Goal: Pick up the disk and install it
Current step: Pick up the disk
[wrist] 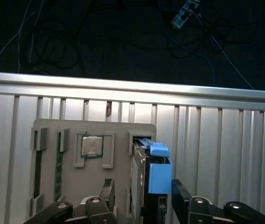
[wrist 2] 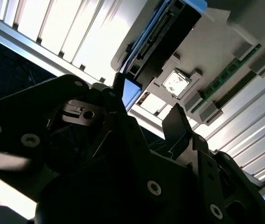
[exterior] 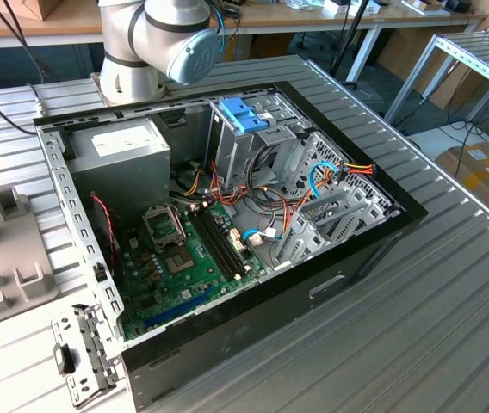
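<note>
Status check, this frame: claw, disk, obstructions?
Claw open, straddling disk. Disk on edge in grey holder slot, not lifted. Nothing seen blocking the grasp.

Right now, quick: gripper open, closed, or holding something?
Gripper: open, its fingers on either side of the upright disk, not clamped on it.
</note>
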You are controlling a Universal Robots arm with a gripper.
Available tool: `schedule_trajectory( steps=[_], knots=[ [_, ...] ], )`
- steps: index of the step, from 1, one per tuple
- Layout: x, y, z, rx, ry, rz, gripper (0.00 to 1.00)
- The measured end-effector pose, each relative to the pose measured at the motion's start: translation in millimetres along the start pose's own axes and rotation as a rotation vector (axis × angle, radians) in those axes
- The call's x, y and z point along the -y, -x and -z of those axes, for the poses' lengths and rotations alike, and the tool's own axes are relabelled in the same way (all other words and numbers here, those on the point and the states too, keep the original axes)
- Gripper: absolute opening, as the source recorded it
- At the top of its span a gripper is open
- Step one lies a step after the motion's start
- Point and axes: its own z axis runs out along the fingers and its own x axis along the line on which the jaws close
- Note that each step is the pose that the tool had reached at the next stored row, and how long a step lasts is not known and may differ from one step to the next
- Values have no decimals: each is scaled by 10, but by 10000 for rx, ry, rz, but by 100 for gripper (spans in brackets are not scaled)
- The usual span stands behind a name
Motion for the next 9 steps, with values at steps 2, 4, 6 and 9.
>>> schedule_trajectory(
  steps=[2, 4, 6, 9],
  knots=[
    [-2, 15, -16, 0, 0, -1, 60],
    [-3, 41, -27, 0, -1, 0, 60],
    [-5, 66, -35, 1, -1, 0, 60],
    [-33, 97, -60, 0, 1, -1, 60]
  ],
)
